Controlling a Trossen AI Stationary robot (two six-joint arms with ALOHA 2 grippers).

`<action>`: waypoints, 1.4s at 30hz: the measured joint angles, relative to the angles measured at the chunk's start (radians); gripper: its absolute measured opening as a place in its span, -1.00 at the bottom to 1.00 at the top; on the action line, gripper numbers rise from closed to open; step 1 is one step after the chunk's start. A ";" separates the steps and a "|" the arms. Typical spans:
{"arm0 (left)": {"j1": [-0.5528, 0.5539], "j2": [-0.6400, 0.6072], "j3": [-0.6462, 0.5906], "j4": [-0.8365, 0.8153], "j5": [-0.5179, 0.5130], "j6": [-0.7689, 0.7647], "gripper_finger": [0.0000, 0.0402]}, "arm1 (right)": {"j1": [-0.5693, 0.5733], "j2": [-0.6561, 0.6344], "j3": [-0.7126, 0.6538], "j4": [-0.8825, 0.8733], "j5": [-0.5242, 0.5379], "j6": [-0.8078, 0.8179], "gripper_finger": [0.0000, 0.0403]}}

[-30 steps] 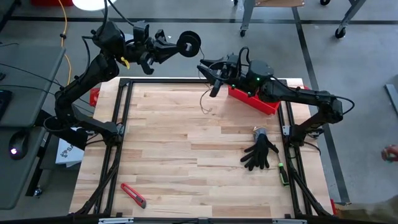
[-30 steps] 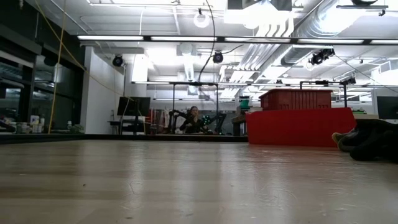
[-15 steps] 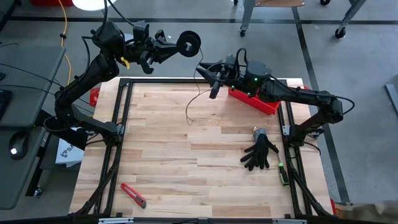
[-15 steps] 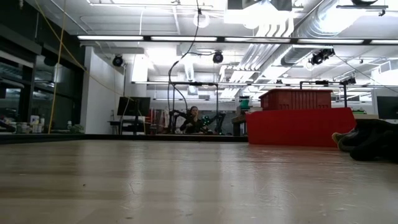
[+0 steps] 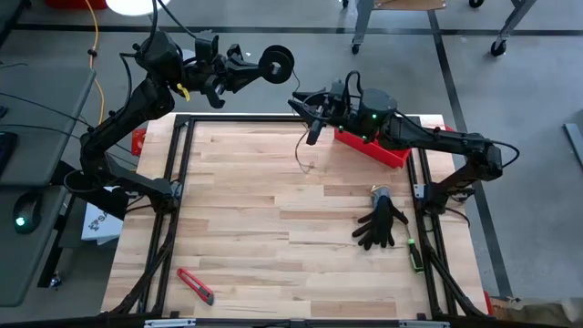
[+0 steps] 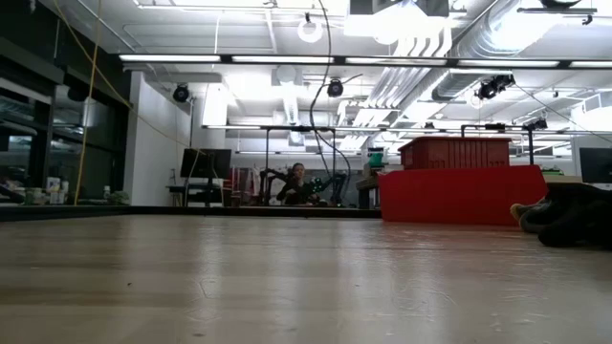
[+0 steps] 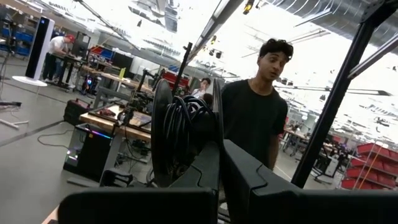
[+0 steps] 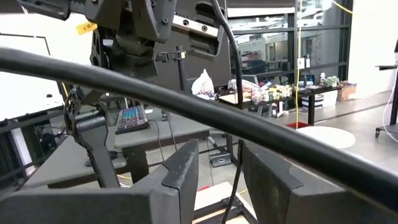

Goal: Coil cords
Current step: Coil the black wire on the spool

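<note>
The cord's hanging loop is swinging back under the right pincer, which is letting it run loose between its parted fingers and feeding it leftward to the spool clamped in the shut left pincer beyond the bench's far edge.

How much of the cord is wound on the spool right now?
Partly wound. The left gripper holds the spool with turns of cord on it, but a loose tail hangs above the table.
</note>
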 joint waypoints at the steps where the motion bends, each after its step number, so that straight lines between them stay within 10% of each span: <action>1: 0.000 0.000 0.000 0.000 0.000 0.000 -1.00 | 0.000 0.000 0.000 0.000 0.000 0.010 -0.44; 42: -0.038 0.014 -0.001 0.055 -0.049 0.000 -1.00 | -0.001 0.000 0.000 0.024 0.000 0.028 -0.72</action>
